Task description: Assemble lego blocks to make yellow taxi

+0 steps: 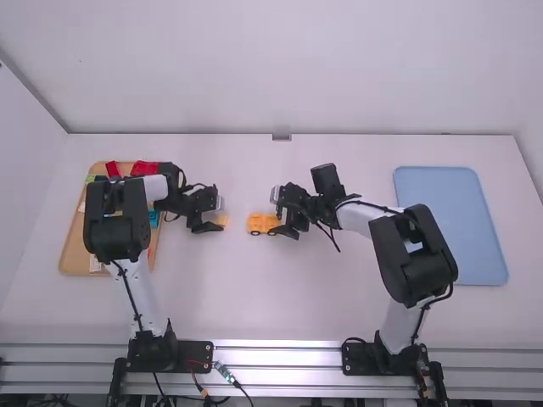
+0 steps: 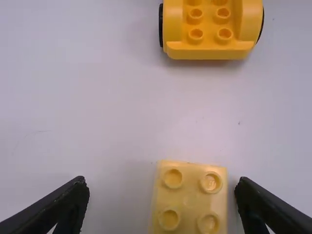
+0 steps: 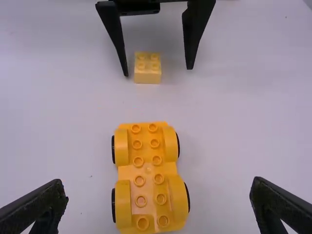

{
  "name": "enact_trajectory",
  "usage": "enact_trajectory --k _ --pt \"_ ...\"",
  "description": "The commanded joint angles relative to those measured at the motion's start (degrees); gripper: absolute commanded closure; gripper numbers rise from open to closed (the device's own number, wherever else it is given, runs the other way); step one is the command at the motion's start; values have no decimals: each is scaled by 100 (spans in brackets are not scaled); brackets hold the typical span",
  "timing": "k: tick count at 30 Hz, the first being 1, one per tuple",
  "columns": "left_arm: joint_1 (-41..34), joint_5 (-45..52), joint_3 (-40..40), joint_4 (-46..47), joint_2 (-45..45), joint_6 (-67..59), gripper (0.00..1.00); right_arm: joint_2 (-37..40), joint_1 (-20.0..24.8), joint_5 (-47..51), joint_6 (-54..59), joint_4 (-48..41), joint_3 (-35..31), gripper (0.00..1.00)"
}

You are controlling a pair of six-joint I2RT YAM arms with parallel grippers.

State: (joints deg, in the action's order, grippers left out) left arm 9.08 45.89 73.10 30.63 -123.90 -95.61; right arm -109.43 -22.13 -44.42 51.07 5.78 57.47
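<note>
Right now I have the left claw (image 1: 219, 214) down by the table with its two fingers well apart, and the small yellow block (image 2: 190, 197) sits between them. The block lies nearer one finger than the other; as far as I can judge down there, it touches neither. Its four studs face up. Just ahead of that claw, across a short stretch of white table (image 1: 246, 297), is the yellow car base (image 3: 148, 170), on its black wheels (image 3: 187, 197) with its studs up too. It lies between my two claws, close in front of the right claw (image 1: 278, 212), whose fingers are also spread wide and hold nothing. Behind the left claw, partly under its arm, I see the wooden tray (image 1: 73, 246) with red pieces (image 1: 144, 168) at its far end. Behind the right claw, well apart from it, lies the blue tray (image 1: 450, 225).
</note>
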Motion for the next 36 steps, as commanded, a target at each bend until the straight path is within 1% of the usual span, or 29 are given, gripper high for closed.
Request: enact_trajectory --k 1,3,7,9,12,18,26,29,31,36 --pt "-50 -139 -96 13 -91 -43 23 -4 -4 -57 -26 -20 68 1" --pt "-37 -135 -74 13 -91 -39 24 -4 11 -55 -26 -17 68 1" --pt "-55 -150 74 221 -91 -39 31 -4 -4 -52 -144 7 68 1" --pt "-48 -262 197 476 -91 -43 29 -4 13 -55 -175 4 68 1" --pt "-85 -443 328 691 -91 -39 30 -4 11 -57 -157 0 68 1" --pt "-85 -377 348 664 -91 -41 33 -4 -2 -52 -155 -2 68 1" --pt "-83 -253 345 688 -91 -39 40 -4 0 -55 -177 -4 68 1" --pt "-83 -246 345 691 -91 -41 41 -4 -2 -50 -155 -20 68 1" --pt "-92 -251 345 680 -91 -41 44 -4 0 -28 -177 -20 68 1" --pt "-181 -255 345 660 -91 -43 49 -4 0 -22 -173 -20 68 1"
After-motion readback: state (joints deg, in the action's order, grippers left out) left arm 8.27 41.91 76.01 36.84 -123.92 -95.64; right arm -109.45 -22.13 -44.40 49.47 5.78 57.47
